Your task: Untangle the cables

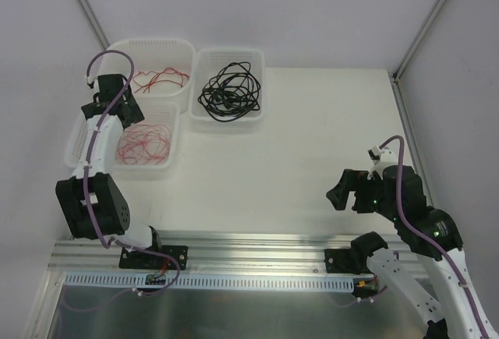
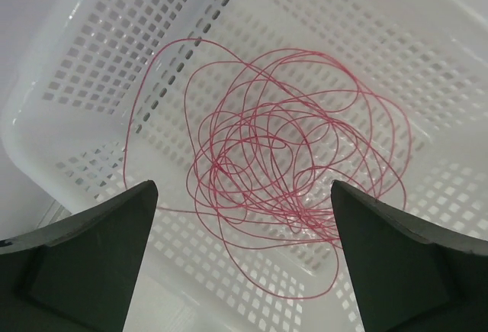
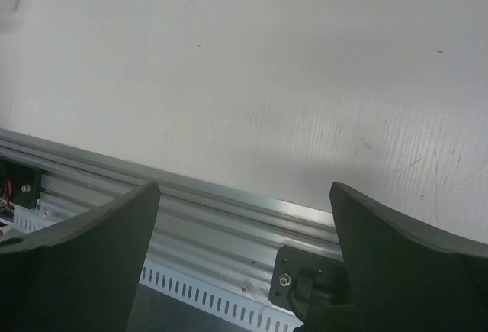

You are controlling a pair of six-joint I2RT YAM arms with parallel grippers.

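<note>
- Hovering over the tangled red wire (image 2: pixel 282 164), the left gripper (image 2: pixel 242 195) has its jaws spread wide and has hold of nothing; the coil sits framed between the two fingers but below them.
- That tangle lies loose on the floor of a white perforated basket (image 2: pixel 91 57), diagonally left of and nearer than the basket (image 1: pixel 226 127) holding the black cables (image 1: pixel 230 90).
- Directly left of the black-cable basket stands a third basket (image 1: pixel 152 43) with only a few red strands (image 1: pixel 160 80) in it.
- Far to the right of the black-cable basket and much nearer the arm bases, the right gripper (image 3: pixel 244 195) hangs over bare table (image 3: pixel 267 80) by the aluminium rail (image 3: pixel 213 217), jaws wide and empty.
- To my eye this is the approach to a pick: choosing a red strand to draw out.
- Next, the left arm should drop and pinch one outer loop, not the dense middle, then lift gently so the rest can fall away.
</note>
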